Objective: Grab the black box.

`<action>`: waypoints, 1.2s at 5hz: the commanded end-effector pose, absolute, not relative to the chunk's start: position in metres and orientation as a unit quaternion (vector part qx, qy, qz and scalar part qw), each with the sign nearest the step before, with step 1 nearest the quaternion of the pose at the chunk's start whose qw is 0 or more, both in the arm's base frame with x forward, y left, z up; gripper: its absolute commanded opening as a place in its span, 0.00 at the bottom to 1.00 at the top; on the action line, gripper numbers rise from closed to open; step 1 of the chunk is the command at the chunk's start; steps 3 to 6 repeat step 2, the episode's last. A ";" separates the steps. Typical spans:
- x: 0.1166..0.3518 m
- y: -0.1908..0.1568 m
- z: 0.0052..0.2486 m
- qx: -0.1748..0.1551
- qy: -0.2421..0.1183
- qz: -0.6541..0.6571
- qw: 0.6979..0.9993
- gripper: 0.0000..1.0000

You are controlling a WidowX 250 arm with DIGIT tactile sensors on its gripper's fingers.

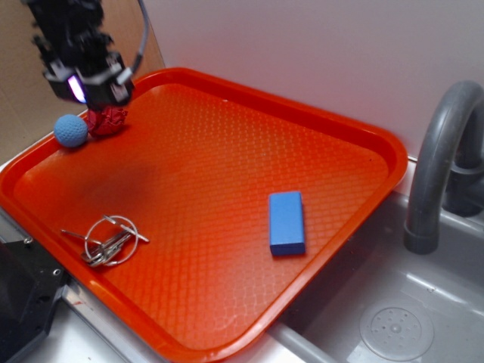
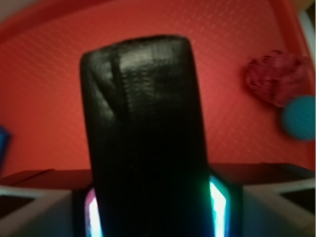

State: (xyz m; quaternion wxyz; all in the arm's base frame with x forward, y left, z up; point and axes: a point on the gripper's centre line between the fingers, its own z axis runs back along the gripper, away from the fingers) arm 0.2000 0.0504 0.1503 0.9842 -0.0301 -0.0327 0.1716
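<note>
Gripper (image 2: 148, 207) clamps the small matte black rectangular box (image 2: 143, 128) above the orange plastic tray (image 1: 227, 151). Nearby lie a blue ball (image 1: 70, 131) and a flat blue block (image 1: 286, 222).

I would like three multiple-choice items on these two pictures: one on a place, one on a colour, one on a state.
1. Where does the flat blue rectangular block lie?
A. in the sink
B. on the orange plastic tray
C. under the faucet

2. What colour is the small dimpled ball?
A. blue
B. yellow
C. white

3. The gripper is:
A. open and empty
B. shut on the matte black box
C. holding keys

Answers: 1 B, it rests on the tray's right part; 2 A, exterior view shows blue; 3 B, wrist view shows the box between the fingers.
</note>
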 end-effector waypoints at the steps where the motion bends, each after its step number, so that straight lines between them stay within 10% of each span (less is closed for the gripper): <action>1: 0.186 0.035 0.238 -0.023 -0.054 0.141 0.988 0.00; 6: 0.183 0.034 0.230 -0.011 -0.072 0.133 0.988 0.00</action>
